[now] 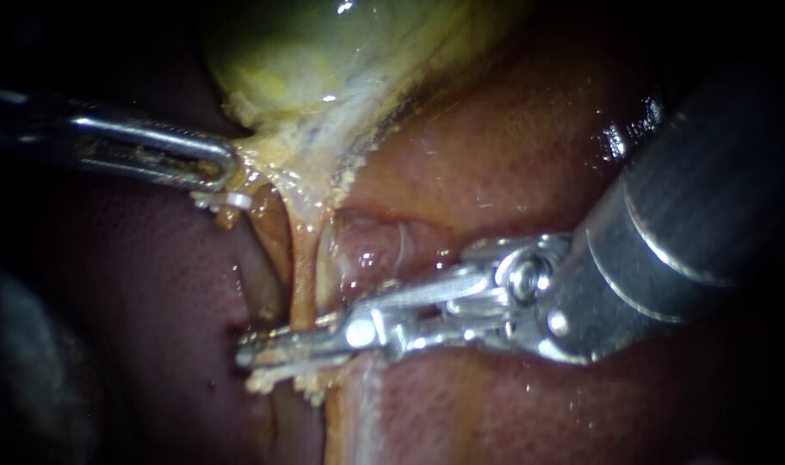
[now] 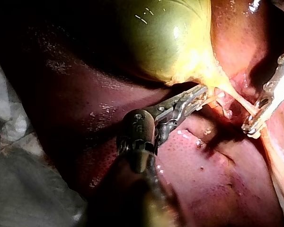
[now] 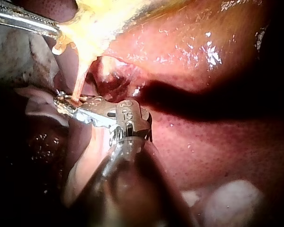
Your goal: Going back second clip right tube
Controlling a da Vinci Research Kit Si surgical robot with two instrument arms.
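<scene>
Left instrument (image 2: 199, 93) grips gallbladder (image 2: 165, 38) neck — right instrument (image 2: 252, 126) at tube (image 2: 239, 100).

Gallbladder (image 1: 324, 52) sitting at top, liver (image 1: 513, 146) lying behind and below. Tube (image 1: 304, 275) running down from gallbladder's neck. Left instrument (image 1: 225, 168) coming in left at the neck. Right instrument (image 1: 253, 363) reaching in from right, crossing tube lower down.

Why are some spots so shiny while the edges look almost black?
Endoscope view: light lands mid-scene, glints on the wet gallbladder, edges fall dark. Left wrist view: bright streaks on the gallbladder, deep shade beside it. Right wrist view: sparkles on the liver, a shadow band across it.
</scene>
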